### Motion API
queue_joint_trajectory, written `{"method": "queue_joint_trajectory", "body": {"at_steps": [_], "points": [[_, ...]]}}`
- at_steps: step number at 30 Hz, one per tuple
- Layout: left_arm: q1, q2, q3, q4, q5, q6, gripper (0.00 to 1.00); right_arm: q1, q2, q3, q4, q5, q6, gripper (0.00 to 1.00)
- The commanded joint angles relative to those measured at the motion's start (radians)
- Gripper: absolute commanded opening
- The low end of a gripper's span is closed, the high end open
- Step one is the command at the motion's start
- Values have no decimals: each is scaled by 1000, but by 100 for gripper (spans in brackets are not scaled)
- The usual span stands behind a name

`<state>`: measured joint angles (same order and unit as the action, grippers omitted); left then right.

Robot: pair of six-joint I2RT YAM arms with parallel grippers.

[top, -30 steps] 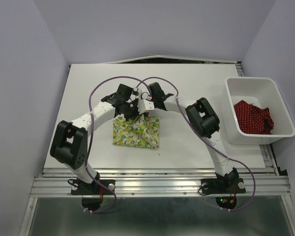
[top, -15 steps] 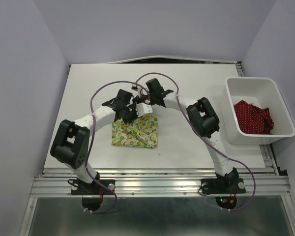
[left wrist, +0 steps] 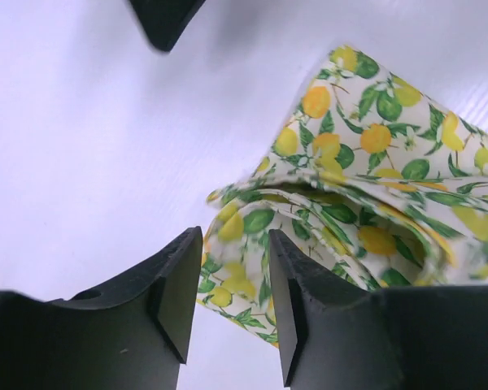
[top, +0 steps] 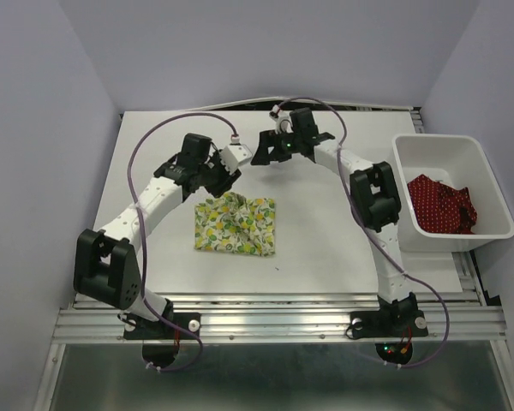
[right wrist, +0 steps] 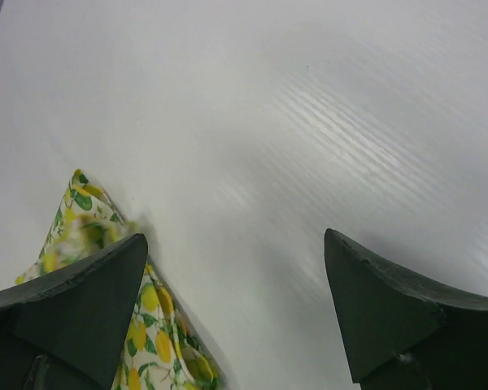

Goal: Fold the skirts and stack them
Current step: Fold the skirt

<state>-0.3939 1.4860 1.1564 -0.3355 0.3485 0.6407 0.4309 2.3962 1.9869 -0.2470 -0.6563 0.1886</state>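
Lemon skirt [top: 240, 227] folded on desk [top: 325, 231]; right end effector [right wrist: 236, 240] gaping, clear of cloth; left end effector [left wrist: 234, 236] narrow-gapped above fold edge, grip unclear, likely tidying crease

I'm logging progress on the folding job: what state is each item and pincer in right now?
Lemon skirt: folded on the table, a ridge puckered up across it.
Red dotted skirt: crumpled, unfolded, inside the white bin.
White bin: upright, holds only that skirt.
Left pincer: open, empty, raised above the middle of the lemon skirt's back edge.
Right pincer: open wide, empty, over bare table.
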Motion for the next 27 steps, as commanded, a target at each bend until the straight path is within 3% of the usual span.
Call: {"method": "queue_joint_trajectory", "body": {"at_steps": [1, 7, 12, 15, 18, 19, 21, 27], "points": [[70, -13, 40, -5, 32, -217, 50, -11, -228, -83, 0, 46, -4, 95], [112, 5, -4, -10, 125, -272, 51, -11, -391, -210, -205, -23, -96, 85], [116, -27, -78, 13, 136, -345, 51, 18, -608, -521, -195, -26, -126, 70], [118, -15, -112, 32, 116, -424, 48, 112, -711, -644, -163, 100, -167, 61], [119, 45, -103, 14, 101, -501, 43, 242, -741, -683, -146, 257, -217, 59], [121, 78, -95, 10, 106, -510, 36, 274, -735, -682, -144, 294, -222, 57], [121, 103, -93, 13, 103, -535, 33, 328, -720, -677, -137, 396, -219, 54], [139, 132, -106, 50, 73, -575, 32, 460, -658, -669, -83, 607, -204, 62]]}}
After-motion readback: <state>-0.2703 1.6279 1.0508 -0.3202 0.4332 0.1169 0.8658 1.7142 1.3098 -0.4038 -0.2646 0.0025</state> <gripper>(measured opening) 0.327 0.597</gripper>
